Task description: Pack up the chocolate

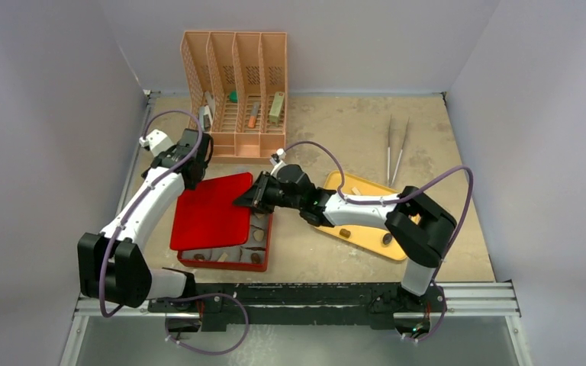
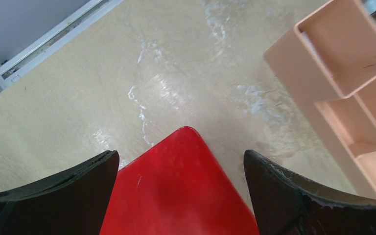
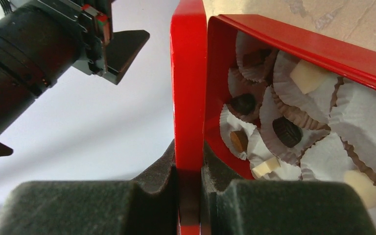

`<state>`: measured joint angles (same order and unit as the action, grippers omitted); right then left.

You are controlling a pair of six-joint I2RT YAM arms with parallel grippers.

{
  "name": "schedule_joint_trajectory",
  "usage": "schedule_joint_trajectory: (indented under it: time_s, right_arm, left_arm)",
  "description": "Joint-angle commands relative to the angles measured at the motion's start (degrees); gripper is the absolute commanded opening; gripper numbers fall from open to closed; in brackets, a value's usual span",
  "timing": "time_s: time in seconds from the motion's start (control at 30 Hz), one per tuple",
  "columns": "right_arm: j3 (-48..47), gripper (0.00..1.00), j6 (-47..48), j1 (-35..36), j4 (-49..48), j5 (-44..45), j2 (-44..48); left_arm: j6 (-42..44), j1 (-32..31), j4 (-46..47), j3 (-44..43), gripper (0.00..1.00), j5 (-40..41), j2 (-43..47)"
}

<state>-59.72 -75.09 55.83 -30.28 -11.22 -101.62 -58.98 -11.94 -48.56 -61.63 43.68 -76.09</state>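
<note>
Dark, tan and cream chocolates sit in white paper cups inside a red box. The box's near and right parts show in the top view. A red lid lies tilted over the box's left part. My right gripper is shut on the lid's right edge, which stands between its jaws in the right wrist view. My left gripper is open, and the lid's far-left corner lies between its fingers. Three more chocolates lie on a yellow tray.
A peach desk organizer with small items stands at the back, close to my left gripper, and shows in the left wrist view. A pair of metal tweezers lies at the back right. My right arm crosses over the yellow tray.
</note>
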Motion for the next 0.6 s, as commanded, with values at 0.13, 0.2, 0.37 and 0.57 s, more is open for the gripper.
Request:
schedule_joint_trajectory:
  time_s: [0.13,0.2,0.37,0.57]
  right_arm:
    - [-0.64,0.03,-2.74,1.21,-3.03,-0.36,1.43]
    - [-0.28,0.04,-3.72,1.71,-4.43,-0.63,0.82]
    - [-0.38,0.05,-3.66,2.87,-4.23,-0.15,-0.33]
    - [1.66,0.08,-5.47,3.04,-6.28,0.09,-0.83]
  left_arm:
    - [-2.19,0.63,1.83,4.25,0.97,4.89,2.33]
    - [-2.58,1.18,0.97,4.57,0.97,5.46,1.62]
    - [-2.4,3.38,2.66,6.17,0.97,-0.15,1.89]
    - [3.57,5.35,8.49,5.23,0.97,-4.94,6.38]
